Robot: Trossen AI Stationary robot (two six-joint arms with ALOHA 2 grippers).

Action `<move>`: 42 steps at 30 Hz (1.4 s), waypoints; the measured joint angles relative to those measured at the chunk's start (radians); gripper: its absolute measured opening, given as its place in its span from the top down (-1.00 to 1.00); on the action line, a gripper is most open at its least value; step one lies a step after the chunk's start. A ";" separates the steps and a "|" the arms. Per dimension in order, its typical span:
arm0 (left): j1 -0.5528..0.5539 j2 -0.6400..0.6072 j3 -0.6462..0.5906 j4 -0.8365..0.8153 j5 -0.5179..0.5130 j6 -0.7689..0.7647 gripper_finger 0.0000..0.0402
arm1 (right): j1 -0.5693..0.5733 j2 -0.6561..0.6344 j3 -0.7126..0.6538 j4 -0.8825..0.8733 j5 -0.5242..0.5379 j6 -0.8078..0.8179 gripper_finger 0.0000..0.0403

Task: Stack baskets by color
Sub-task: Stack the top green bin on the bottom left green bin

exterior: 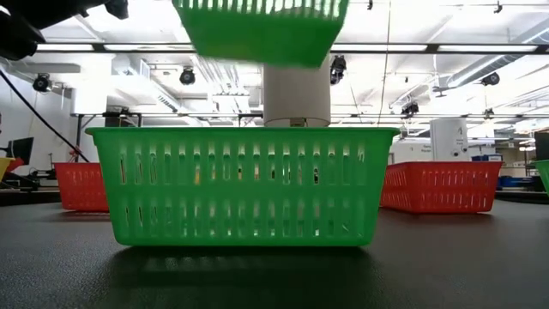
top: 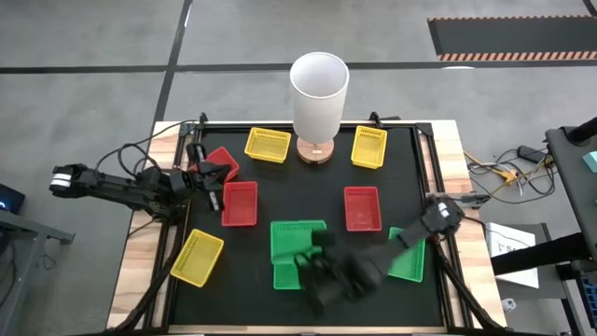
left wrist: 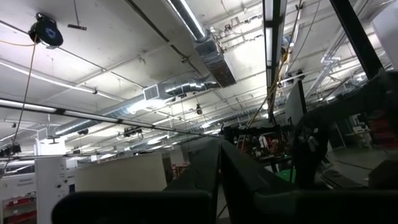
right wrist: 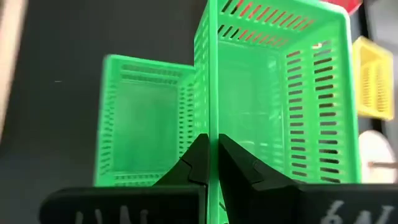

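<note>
Baskets are lying sorted only in part across the black desk (top: 308, 201). The right claw (right wrist: 211, 163) is pinching the wall of one green basket (right wrist: 280, 93), its fingers pressed on either side of the thin rim, and is holding it lifted over a second green basket (top: 291, 273) near the desk's front, probably so it can nest inside. A third green basket (top: 410, 261) is sitting just under the right arm. The left claw (top: 213, 179) is waiting pressed together and empty beside a red basket (top: 240, 203), clear of the stacking spot. Yellow ones are lying well apart.
</note>
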 joint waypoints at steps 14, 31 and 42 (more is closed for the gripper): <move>-0.001 0.058 0.003 0.001 -0.001 -0.060 1.00 | 0.137 0.050 -0.003 0.036 0.043 0.154 0.94; -0.002 0.061 0.000 -0.005 0.006 -0.165 1.00 | 0.118 0.052 -0.069 0.167 0.026 0.183 0.94; -0.002 0.056 0.000 -0.002 0.008 -0.164 1.00 | 0.085 0.054 -0.186 0.256 0.007 0.174 0.94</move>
